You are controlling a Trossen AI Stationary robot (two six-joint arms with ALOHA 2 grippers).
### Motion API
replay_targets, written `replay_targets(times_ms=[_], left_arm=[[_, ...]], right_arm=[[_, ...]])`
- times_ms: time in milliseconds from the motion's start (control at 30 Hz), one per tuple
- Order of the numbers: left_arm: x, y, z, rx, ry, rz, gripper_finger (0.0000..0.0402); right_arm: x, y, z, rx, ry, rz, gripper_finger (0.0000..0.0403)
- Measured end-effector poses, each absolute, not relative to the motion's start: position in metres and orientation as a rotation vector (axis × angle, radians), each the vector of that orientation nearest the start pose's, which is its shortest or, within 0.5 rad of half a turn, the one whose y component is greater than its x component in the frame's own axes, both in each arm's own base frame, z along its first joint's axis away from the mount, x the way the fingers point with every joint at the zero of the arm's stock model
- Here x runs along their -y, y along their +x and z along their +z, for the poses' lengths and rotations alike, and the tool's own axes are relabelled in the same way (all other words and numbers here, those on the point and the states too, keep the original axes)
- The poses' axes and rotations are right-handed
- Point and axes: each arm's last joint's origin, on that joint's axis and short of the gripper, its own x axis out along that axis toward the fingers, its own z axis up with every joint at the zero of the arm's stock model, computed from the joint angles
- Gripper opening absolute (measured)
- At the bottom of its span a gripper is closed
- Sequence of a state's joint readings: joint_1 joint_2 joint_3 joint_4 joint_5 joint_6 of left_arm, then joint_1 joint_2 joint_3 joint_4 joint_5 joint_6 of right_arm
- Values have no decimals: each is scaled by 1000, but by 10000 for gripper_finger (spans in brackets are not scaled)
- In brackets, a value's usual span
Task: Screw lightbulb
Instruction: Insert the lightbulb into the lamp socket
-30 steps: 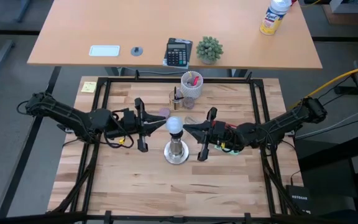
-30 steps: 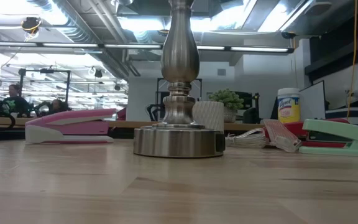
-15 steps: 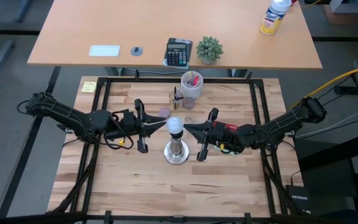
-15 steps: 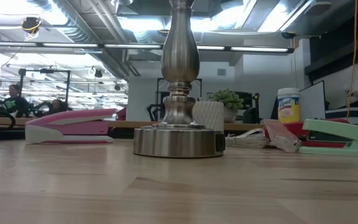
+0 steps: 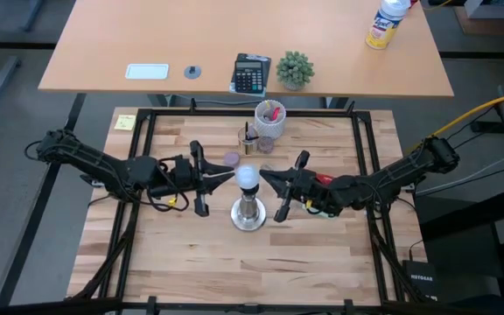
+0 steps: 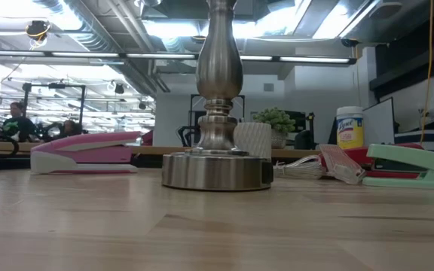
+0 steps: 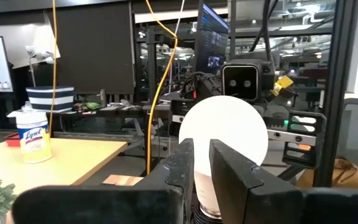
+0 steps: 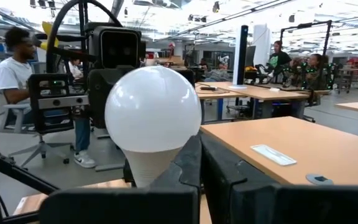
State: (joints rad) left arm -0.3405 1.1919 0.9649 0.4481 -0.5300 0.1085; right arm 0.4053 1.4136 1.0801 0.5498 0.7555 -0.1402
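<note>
The white frosted lightbulb [image 5: 248, 178] sits upright in the top of the silver stand [image 5: 248, 214], whose round base [image 6: 215, 170] rests on the wooden table. My left gripper [image 5: 227, 178] comes level from the table's left. Its fingers are drawn together to a thin slit, tips at the bulb's left side [image 7: 224, 130]. My right gripper [image 5: 266, 179] comes level from the right, shut, tips at the bulb's right side [image 8: 152, 115]. Neither gripper shows in the low view. My left gripper points level at the lightbulb's neck [image 7: 205, 190] from the table's left. Its own fingers [image 7: 182, 168] hide the spot, so I cannot tell whether they touch. My right gripper lays its shut fingertips [image 8: 190, 155] against the side of the bulb's neck [image 8: 160, 163], below the widest part, level from the table's right. The bulb stands upright in the stand.
Behind the stand are a white cup of pens [image 5: 269, 118], a small metal cup [image 5: 248, 140] and a purple cap [image 5: 231, 158]. A pink stapler [image 6: 85, 153] and a green stapler [image 6: 413, 165] lie at table level. People sit beyond the table [image 8: 14, 62].
My right gripper has rolled a little about its wrist while staying at the bulb's right side. My left gripper and the stand have kept still.
</note>
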Motion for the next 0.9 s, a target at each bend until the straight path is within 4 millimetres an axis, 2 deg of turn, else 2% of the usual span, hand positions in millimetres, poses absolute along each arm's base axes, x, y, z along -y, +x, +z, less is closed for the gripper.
replay_targets(times_ms=[267, 500, 600, 900], left_arm=[[73, 254, 372, 183, 27, 275, 45], [72, 254, 373, 187, 52, 294, 45], [69, 254, 374, 188, 53, 305, 45], [66, 255, 373, 186, 49, 316, 45]], right_arm=[[-107, 297, 361, 161, -17, -354, 10], [-118, 285, 371, 190, -37, -312, 10], [-125, 281, 373, 206, -53, -280, 10], [-126, 283, 376, 251, -64, -123, 10]])
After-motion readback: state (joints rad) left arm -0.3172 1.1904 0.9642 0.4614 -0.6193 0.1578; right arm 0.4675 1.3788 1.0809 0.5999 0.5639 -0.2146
